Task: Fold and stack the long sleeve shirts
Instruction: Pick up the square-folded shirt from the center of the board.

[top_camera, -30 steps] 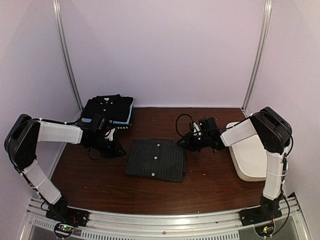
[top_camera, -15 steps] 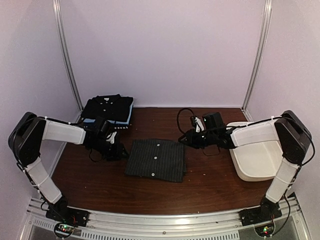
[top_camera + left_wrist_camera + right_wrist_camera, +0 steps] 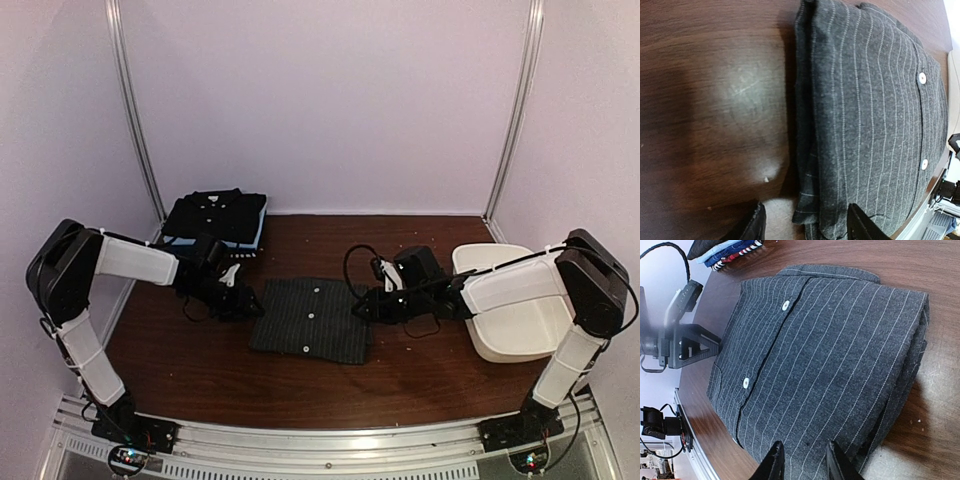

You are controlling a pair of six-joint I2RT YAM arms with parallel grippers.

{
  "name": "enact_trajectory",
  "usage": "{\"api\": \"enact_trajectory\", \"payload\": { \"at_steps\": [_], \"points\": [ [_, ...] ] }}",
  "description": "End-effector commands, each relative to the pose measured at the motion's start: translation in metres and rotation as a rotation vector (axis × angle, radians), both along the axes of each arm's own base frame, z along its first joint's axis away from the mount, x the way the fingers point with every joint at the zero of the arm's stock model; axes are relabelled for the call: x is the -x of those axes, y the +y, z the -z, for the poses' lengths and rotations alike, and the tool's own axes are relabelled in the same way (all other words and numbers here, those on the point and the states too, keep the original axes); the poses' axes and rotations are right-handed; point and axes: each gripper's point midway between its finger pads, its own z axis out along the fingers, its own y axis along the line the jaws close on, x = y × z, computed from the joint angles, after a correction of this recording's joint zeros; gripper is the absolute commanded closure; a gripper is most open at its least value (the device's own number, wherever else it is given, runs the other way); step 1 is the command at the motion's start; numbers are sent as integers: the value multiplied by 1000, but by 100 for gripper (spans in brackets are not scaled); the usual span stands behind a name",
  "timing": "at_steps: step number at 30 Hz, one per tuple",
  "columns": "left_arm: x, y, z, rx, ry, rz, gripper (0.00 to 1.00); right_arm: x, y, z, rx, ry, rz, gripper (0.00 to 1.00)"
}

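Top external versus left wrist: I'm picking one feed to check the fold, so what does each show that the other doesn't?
Only top external: the stack of folded shirts at the far left corner, plus the left arm and right arm whole, flanking the pinstriped shirt. Only left wrist: that shirt's layered folded edge close up, with the left gripper open, straddling that edge. Both: the pinstriped shirt, its white buttons and the brown table.

Folded pinstriped shirt (image 3: 830, 365) lies flat on brown table (image 3: 920, 270) w/ 3 white buttons (image 3: 786, 304) up. Right gripper (image 3: 802, 462) fingertips narrowly apart over its right edge; touching cloth or not, unclear. Stacked shirts (image 3: 725, 251) top-L corner.
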Motion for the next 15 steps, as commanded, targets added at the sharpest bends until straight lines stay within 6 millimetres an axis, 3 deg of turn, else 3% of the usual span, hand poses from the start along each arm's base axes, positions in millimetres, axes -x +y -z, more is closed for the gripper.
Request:
{"api": "enact_trajectory", "payload": {
  "at_steps": [1, 9, 11, 14, 15],
  "points": [
    [9, -12, 13, -1, 52, 51, 48, -2, -3, -1, 16, -27, 17, 69],
    [21, -19, 32, -11, 118, 75, 66, -1, -4, 6, 23, -16, 15, 69],
    [20, -21, 31, -5, 118, 74, 76, -2, -4, 7, 27, -16, 17, 69],
    [17, -26, 23, 16, 105, 73, 99, -3, -5, 9, 42, -20, 21, 69],
    [16, -27, 18, 21, 95, 68, 100, -4, -6, 9, 48, -23, 24, 69]
  ]
}}
